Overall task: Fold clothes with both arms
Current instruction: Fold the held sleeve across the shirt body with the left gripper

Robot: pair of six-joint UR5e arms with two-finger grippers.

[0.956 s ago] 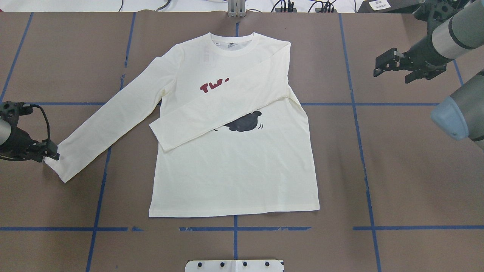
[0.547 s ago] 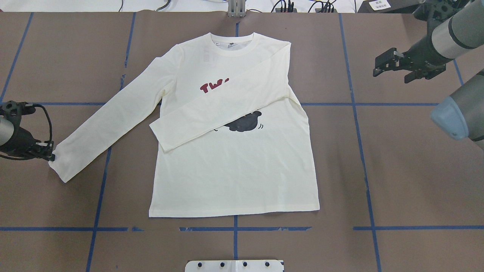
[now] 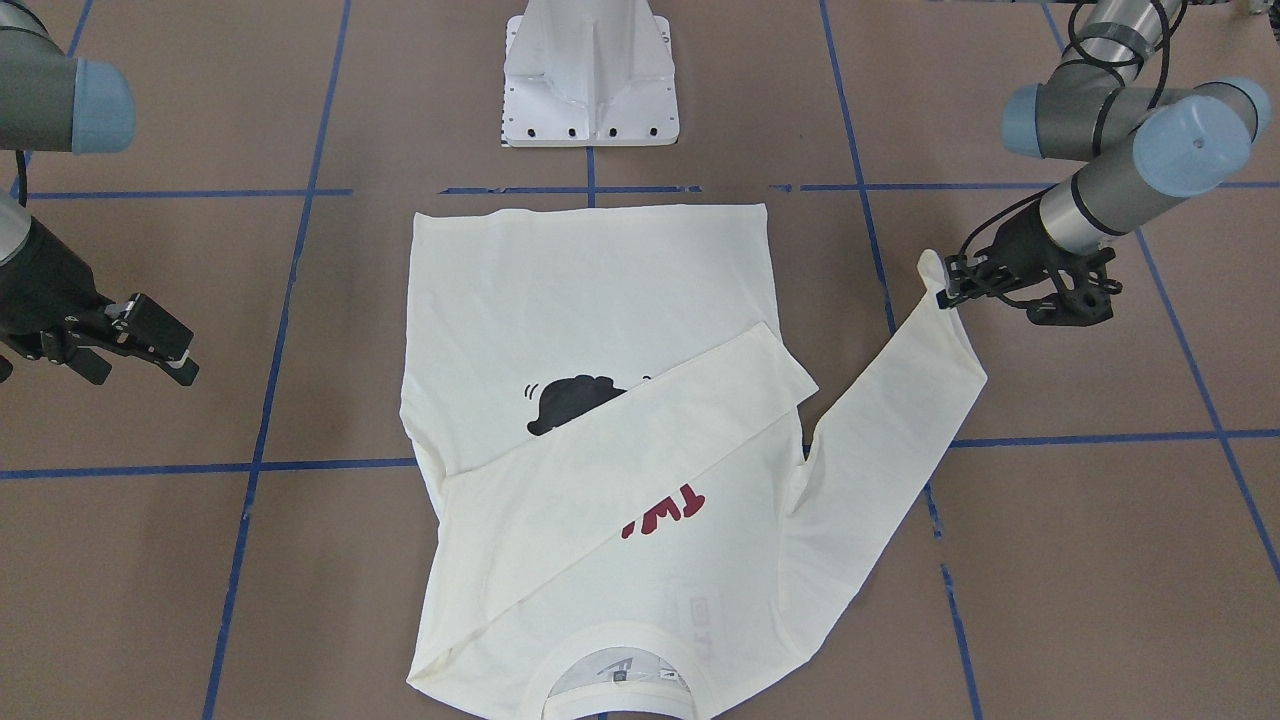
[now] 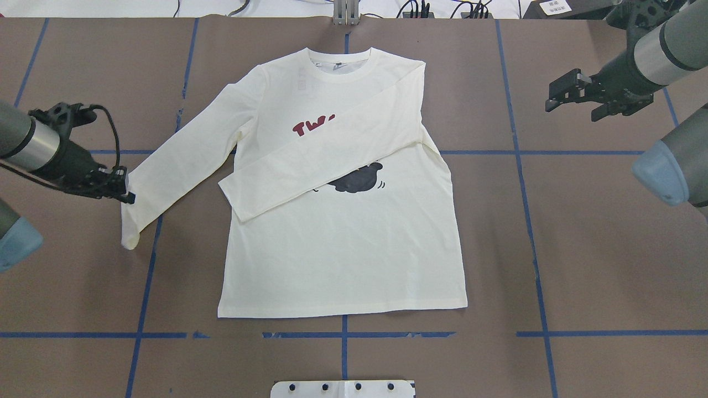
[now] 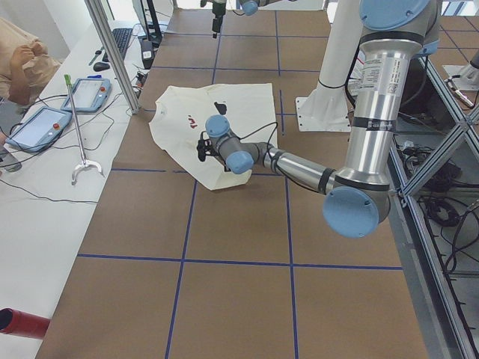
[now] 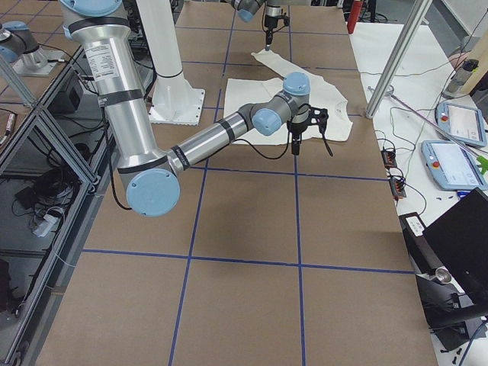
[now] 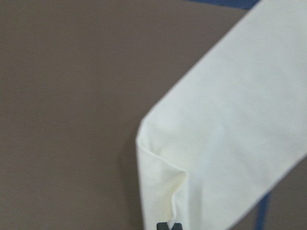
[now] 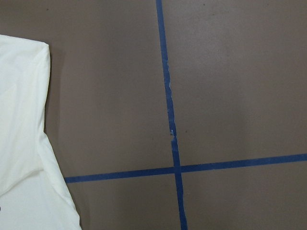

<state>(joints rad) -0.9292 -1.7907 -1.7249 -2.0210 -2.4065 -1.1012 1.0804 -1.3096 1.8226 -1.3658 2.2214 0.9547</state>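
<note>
T-shirt (image 4: 343, 249) lay print-up before you.
Your left gripper (image 4: 126, 192) pinched one sleeve (image 4: 182, 155) by its end; right gripper (image 4: 572, 108) hung wide open.

Brown table (image 4: 581, 249) gridded with blue tape lines (image 4: 530, 221). A cream T-shirt (image 4: 343, 249) lies print-up between the left gripper (image 4: 128, 197) and right gripper (image 4: 572, 108), one sleeve reaching the left gripper. A white pedestal base (image 3: 590, 80) stands behind both.
</note>
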